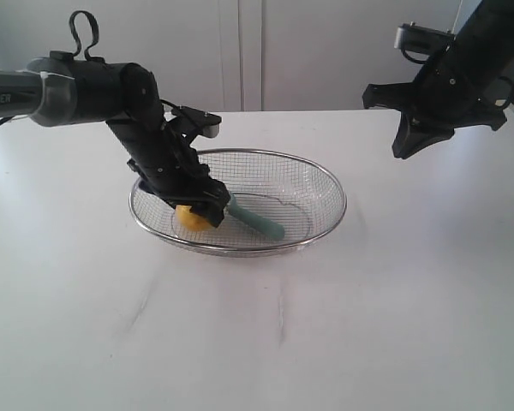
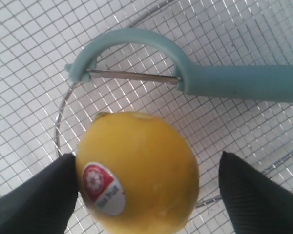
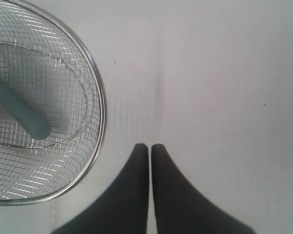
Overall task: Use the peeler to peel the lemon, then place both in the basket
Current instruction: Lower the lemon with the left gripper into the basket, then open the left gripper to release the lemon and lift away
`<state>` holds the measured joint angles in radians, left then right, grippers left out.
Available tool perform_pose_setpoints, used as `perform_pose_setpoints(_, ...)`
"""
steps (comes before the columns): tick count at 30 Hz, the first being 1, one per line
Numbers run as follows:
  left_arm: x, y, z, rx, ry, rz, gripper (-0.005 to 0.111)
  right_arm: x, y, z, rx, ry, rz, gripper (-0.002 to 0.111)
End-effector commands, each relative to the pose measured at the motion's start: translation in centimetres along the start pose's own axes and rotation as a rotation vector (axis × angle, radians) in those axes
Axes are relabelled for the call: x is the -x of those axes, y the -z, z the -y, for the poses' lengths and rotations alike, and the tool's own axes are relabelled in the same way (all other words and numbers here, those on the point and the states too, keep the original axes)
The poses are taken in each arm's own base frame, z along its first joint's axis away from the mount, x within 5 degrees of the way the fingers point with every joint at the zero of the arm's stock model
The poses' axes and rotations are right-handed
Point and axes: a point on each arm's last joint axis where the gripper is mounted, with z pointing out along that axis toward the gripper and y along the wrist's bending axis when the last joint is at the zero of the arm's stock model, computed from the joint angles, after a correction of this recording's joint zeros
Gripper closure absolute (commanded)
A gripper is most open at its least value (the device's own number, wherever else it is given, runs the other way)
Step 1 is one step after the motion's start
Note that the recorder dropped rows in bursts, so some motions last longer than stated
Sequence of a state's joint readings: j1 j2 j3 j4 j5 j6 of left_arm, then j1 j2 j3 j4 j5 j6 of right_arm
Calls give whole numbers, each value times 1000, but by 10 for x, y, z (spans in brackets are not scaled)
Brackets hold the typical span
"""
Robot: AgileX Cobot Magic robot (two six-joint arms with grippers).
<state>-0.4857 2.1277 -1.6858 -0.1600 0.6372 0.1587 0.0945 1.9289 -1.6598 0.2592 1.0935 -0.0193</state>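
Resting on the mesh floor at the left end of the basket (image 1: 240,251), the lemon (image 1: 188,217) lies with the peeler (image 1: 259,222) just beside it, the teal handle running toward the basket's middle. The left gripper (image 1: 202,205) reaches down over the far-left rim and hangs right above the lemon, hiding most of it from the exterior view. Its arm crosses the basket's left wall, so that side is crowded, while the right half of the basket holds only the peeler's handle.

Around the basket the white table (image 1: 368,325) is bare on every side. The right gripper (image 1: 407,145) hangs in the air well apart from the basket, off its right end.

The left wrist view shows what the exterior view cannot. The left fingers (image 2: 34,200) stand spread on either side of the lemon; one sits at the lemon's side by the red-and-white sticker (image 2: 103,187), and a clear gap lies between the other and the fruit. The peeler's metal blade (image 2: 132,75) lies just beyond the lemon, not touching it.

From the right wrist view, the right fingers (image 3: 129,195) are pressed together with nothing between them, over bare table beside the basket's rim
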Motion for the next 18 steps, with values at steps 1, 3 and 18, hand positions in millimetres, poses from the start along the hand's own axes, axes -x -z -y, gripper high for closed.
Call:
perform_pose_setpoints(1,5,22,6,-1,-14,31,26,1,7,1,-3,1,21,106)
perform_pose_setpoints(3,6,30,7,4,-20,45,26,1,7,1,-3,1,21,106)
perform_pose_setpoints(18,-1,92,12,65,-63,18,82,1,7,1,-3,1,21,106)
